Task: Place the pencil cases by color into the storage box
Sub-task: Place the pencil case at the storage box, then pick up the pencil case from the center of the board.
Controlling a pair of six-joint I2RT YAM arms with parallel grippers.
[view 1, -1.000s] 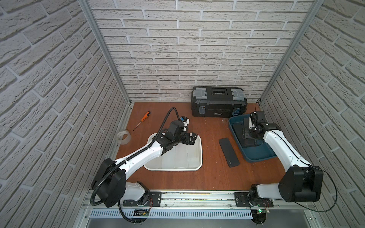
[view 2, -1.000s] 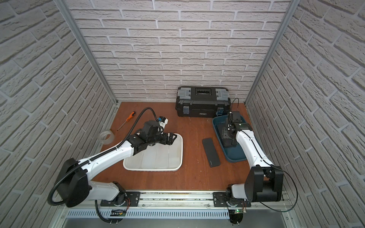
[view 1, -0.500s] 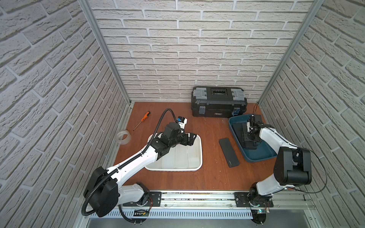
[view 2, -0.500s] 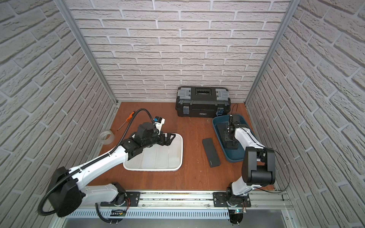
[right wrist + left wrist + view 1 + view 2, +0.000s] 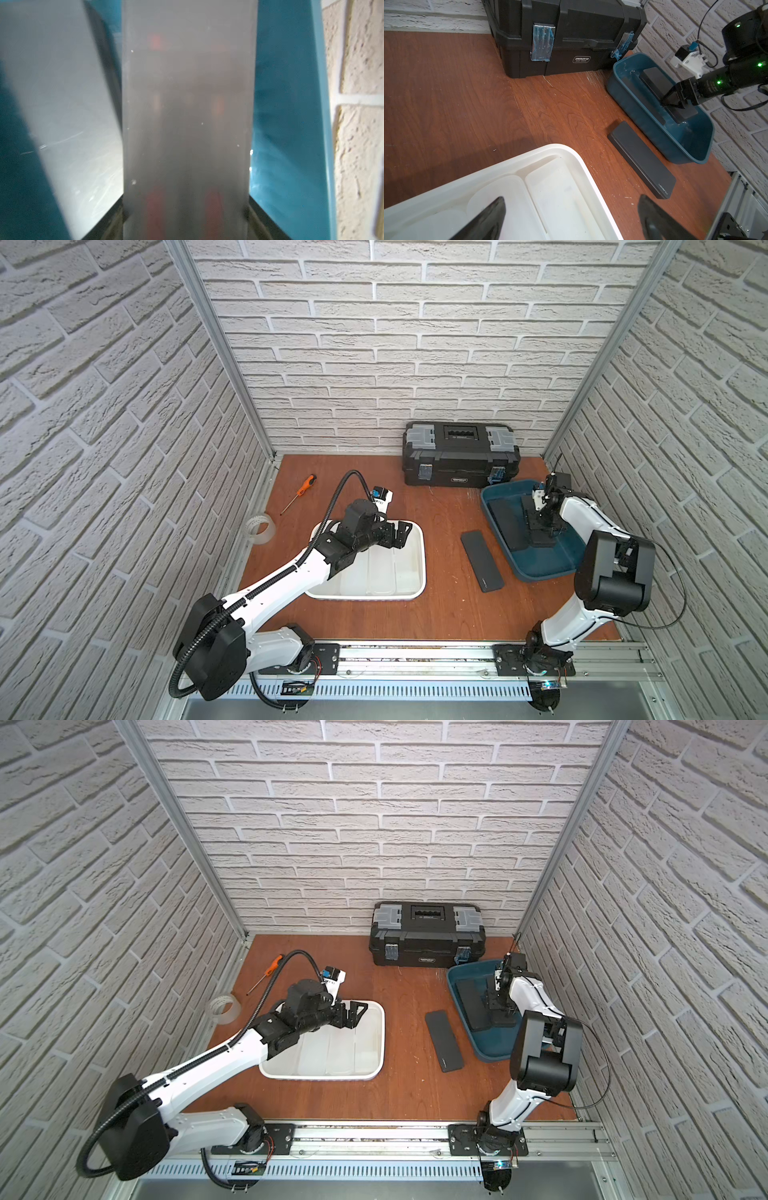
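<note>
Right end effector (image 5: 671, 105) down inside blue bin (image 5: 552, 562), far right of counter (image 5: 436, 614). Jaws closed across black pencil case (image 5: 187, 124) in bin. Second black case (image 5: 509, 526) flat in same bin, just left of gripped one. Third black case (image 5: 482, 560) on counter, just left of bin. Left end effector (image 5: 399, 533) open, empty, above far end of white tray (image 5: 420, 560). Frosted white cases (image 5: 382, 572) lie side by side inside tray.
</note>
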